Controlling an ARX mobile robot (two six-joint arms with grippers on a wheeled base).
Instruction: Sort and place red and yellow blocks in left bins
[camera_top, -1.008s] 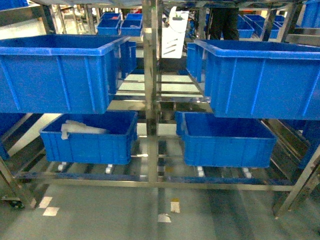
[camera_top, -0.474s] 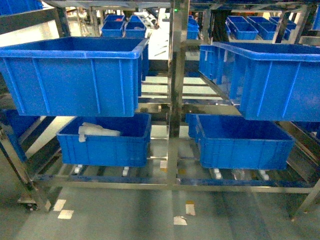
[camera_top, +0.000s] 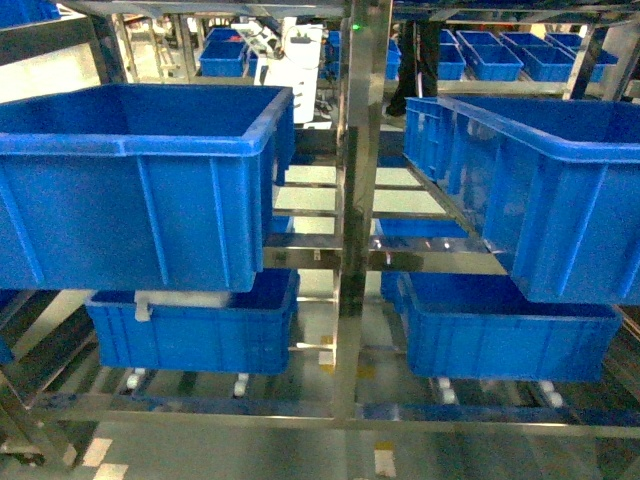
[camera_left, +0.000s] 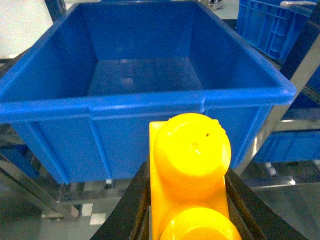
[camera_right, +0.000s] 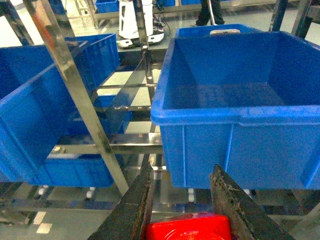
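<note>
The left tool (camera_left: 187, 212) is clamping a yellow block (camera_left: 190, 170) just before the upper left bin (camera_left: 145, 97), whose near rim is facing it. The right tool (camera_right: 182, 210) is gripping a red block (camera_right: 190, 227) below the upper right bin (camera_right: 240, 100). Releasing early would likely be dropping the yellow block short of the rim.

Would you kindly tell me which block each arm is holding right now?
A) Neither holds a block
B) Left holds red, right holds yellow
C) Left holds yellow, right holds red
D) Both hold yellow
C: the left wrist view shows the yellow block clamped between the left gripper jaws, and the right wrist view shows the red block between the right gripper jaws.
</note>
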